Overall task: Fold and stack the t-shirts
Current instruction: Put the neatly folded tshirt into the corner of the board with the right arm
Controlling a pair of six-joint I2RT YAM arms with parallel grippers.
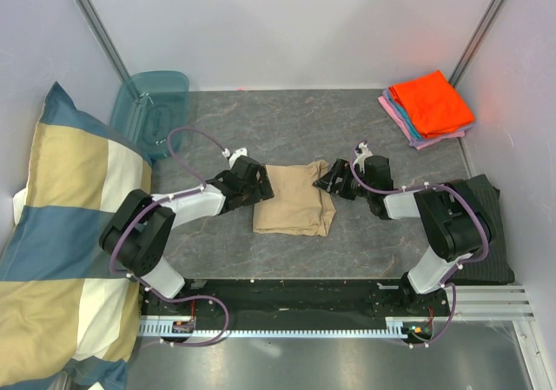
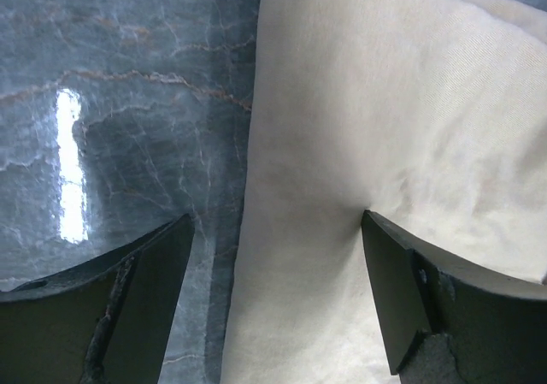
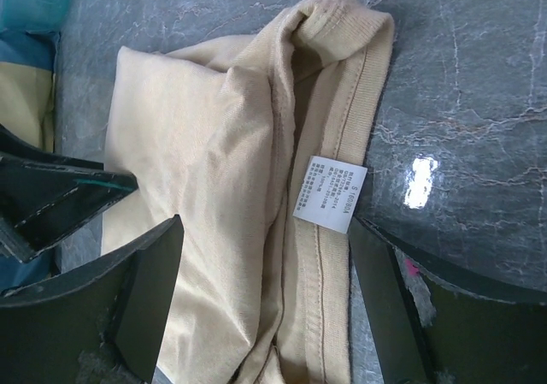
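A tan t-shirt (image 1: 294, 201) lies folded into a rough rectangle at the table's middle, between the two arms. My left gripper (image 1: 261, 181) is at its left edge, open. In the left wrist view its jaws (image 2: 275, 220) straddle that edge of the t-shirt (image 2: 367, 127), the right finger (image 2: 393, 281) denting the cloth. My right gripper (image 1: 334, 181) is open at the shirt's right side. Its jaws (image 3: 265, 223) straddle the hemmed edge of the t-shirt (image 3: 205, 144), where a white label (image 3: 330, 193) shows. A stack of folded t-shirts, orange (image 1: 430, 102) on top of blue (image 1: 408, 122) and pink (image 1: 395, 116), sits far right.
A big blue-and-cream checked pillow (image 1: 61, 234) fills the left side. A teal plastic bin (image 1: 149, 103) leans at the back left. A dark cloth (image 1: 486, 225) lies by the right arm's base. White walls close in the table.
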